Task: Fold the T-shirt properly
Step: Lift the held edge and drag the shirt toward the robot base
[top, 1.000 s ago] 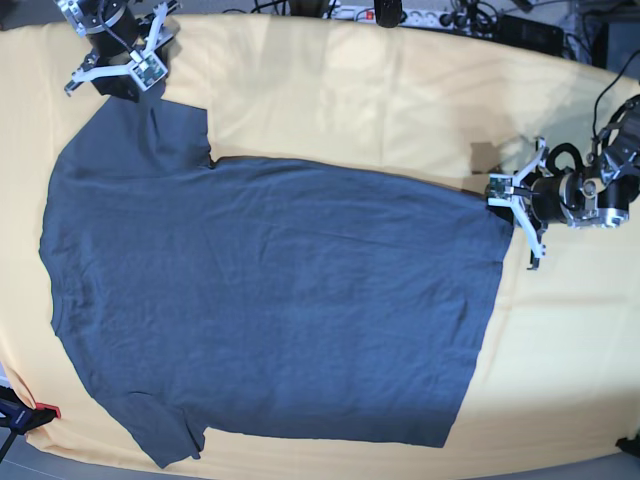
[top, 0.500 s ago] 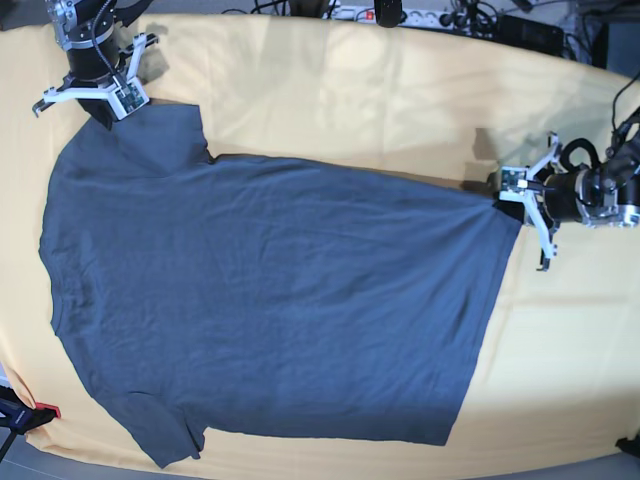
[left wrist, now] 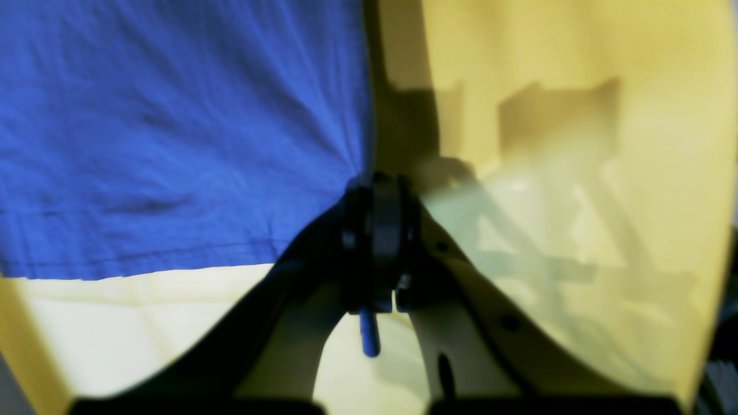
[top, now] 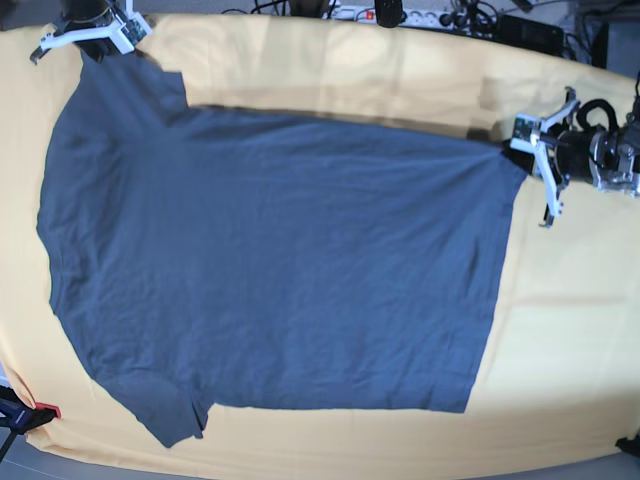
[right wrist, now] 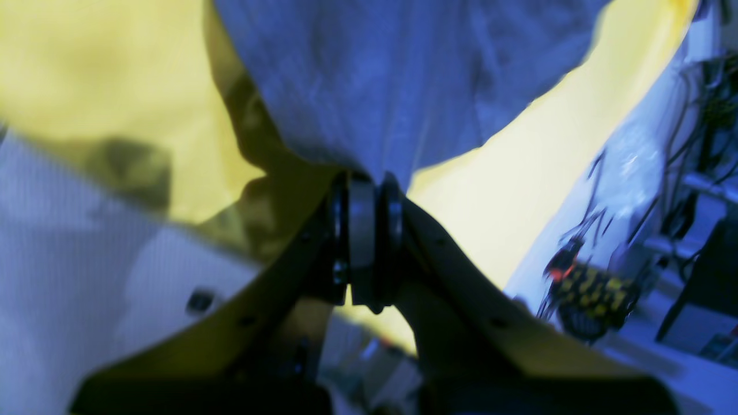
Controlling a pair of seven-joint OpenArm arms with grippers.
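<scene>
The dark slate-blue T-shirt (top: 270, 260) is spread out with its far edge lifted off the yellow tablecloth (top: 575, 330), neck side to the left and hem to the right. My left gripper (top: 522, 148), at the right of the base view, is shut on the hem's far corner; the left wrist view shows its pads (left wrist: 375, 219) pinching the T-shirt (left wrist: 173, 115) edge. At the top left, my right gripper (top: 100, 38) is shut on the far sleeve. In the right wrist view the T-shirt (right wrist: 403, 75) hangs stretched from that gripper (right wrist: 366, 230).
A power strip with cables (top: 400, 14) runs along the table's back edge. A red and black clamp (top: 25, 414) sits at the front left corner. The near sleeve (top: 170, 415) lies close to the table's front edge.
My right gripper has shut on the far sleeve. Both grippers have moved toward the back of the table, drawing the shirt's far edge with them and stretching it.
</scene>
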